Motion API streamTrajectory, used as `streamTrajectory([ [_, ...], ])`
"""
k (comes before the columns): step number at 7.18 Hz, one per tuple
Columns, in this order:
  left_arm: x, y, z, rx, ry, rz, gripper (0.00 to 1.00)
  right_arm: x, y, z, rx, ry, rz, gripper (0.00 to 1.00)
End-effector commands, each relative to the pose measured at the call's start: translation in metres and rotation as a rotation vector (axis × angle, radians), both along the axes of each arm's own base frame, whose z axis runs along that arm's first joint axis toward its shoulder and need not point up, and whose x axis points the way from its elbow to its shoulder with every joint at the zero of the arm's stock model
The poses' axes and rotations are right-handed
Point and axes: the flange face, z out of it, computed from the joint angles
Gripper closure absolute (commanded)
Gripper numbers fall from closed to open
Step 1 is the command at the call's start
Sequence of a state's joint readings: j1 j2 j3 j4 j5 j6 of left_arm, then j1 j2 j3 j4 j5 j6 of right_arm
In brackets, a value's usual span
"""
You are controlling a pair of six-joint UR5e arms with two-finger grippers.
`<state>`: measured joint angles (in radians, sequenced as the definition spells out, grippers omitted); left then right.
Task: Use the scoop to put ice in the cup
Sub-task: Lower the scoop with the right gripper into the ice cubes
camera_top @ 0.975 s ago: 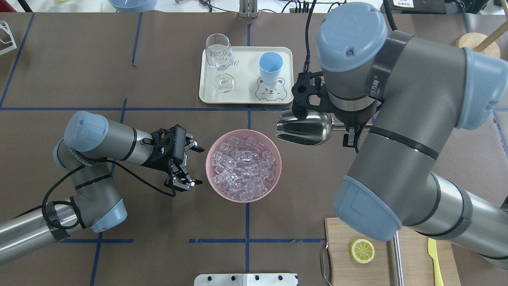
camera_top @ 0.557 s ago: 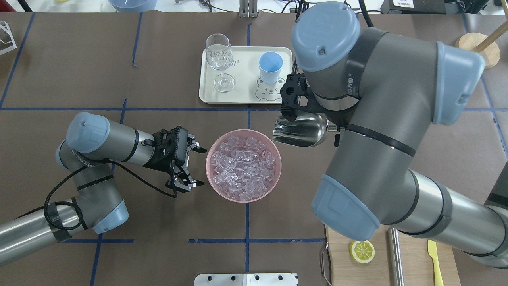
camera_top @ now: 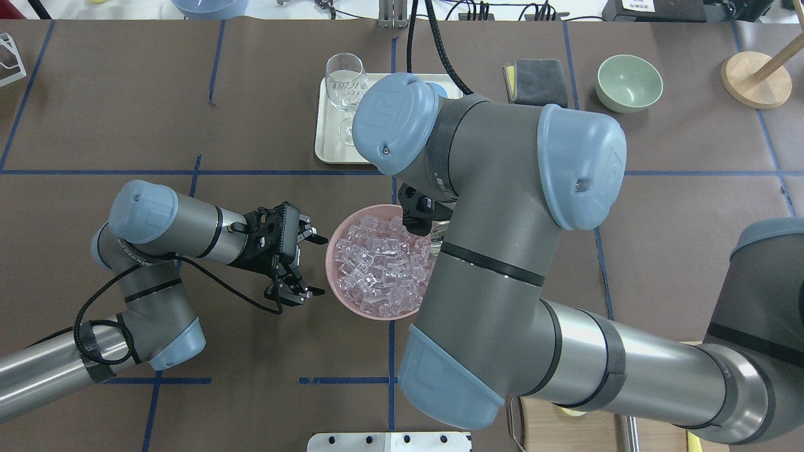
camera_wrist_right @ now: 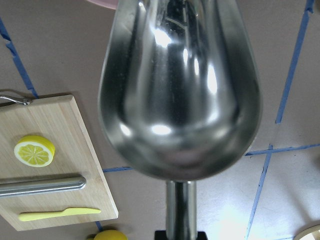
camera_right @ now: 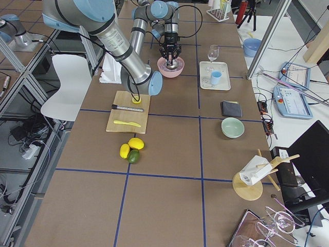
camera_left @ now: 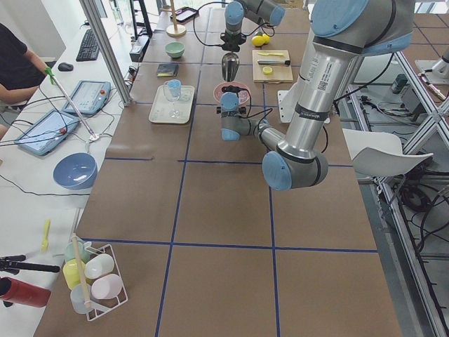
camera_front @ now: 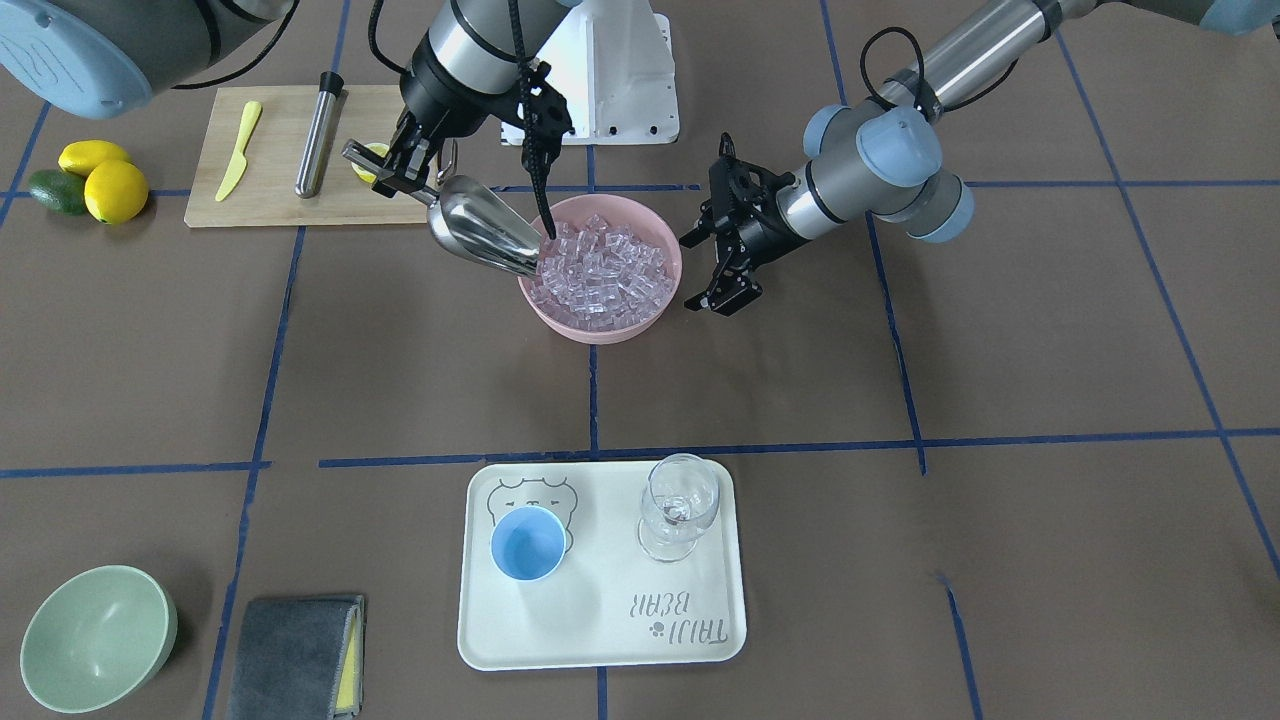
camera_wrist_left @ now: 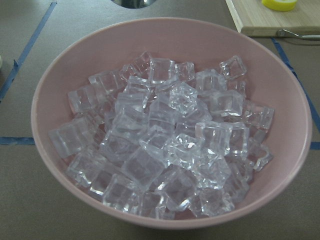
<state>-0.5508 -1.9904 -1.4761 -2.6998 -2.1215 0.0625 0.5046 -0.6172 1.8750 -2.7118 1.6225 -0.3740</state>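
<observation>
Steel trough-shaped, rod-handled scoop (camera_front: 485, 235) tilts mouth-down at the rim of the pink bowl (camera_front: 600, 328), against the clear ice cubes (camera_front: 605, 270), with the right fingers (camera_front: 393, 172) clamped on the rod. And the left fingers (camera_front: 702, 275) are spread wide, empty, beside the bowl. Light-blue round cup (camera_front: 528, 543) stands on the cream tray (camera_front: 600, 640), well apart. Overhead, the right arm (camera_top: 490, 251) hides the scoop. Left wrist: ice heaped in the bowl. Right wrist: scoop in the middle.

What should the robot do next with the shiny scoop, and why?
Probably push the shiny steel scoop forward and down into the clear ice cubes. The right gripper holds its handle tilted, with its mouth right at the edge of the pile in the pink bowl, and the small light-blue cup looks empty.
</observation>
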Motion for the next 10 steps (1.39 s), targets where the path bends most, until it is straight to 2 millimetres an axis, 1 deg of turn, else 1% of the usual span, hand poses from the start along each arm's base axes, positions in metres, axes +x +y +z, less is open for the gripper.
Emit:
streamTrajectory([
  [1,0.002,0.0,-0.001,-0.001,0.0,0.002,0.0,-0.011,-0.004,-0.004,-0.016,0.063,-0.005,1.0],
  [2,0.003,-0.001,-0.004,0.0,0.004,0.001,0.0,-0.03,-0.003,-0.015,-0.015,0.114,-0.023,1.0],
  [3,0.004,-0.001,-0.004,0.0,0.004,0.001,0.0,-0.047,-0.002,-0.022,-0.022,0.137,-0.039,1.0],
  [4,0.004,-0.001,-0.005,0.0,0.004,0.001,0.0,-0.058,-0.006,-0.025,-0.033,0.161,-0.044,1.0],
  [6,0.004,-0.002,-0.007,-0.002,0.007,0.001,0.0,-0.08,-0.007,-0.02,0.005,0.236,-0.067,1.0],
  [7,0.005,-0.002,-0.008,-0.001,0.008,0.001,0.0,-0.083,-0.007,-0.023,0.005,0.24,-0.069,1.0],
  [10,0.006,-0.002,-0.013,0.003,0.016,0.001,0.0,-0.099,0.013,-0.021,0.016,0.241,-0.109,1.0],
])
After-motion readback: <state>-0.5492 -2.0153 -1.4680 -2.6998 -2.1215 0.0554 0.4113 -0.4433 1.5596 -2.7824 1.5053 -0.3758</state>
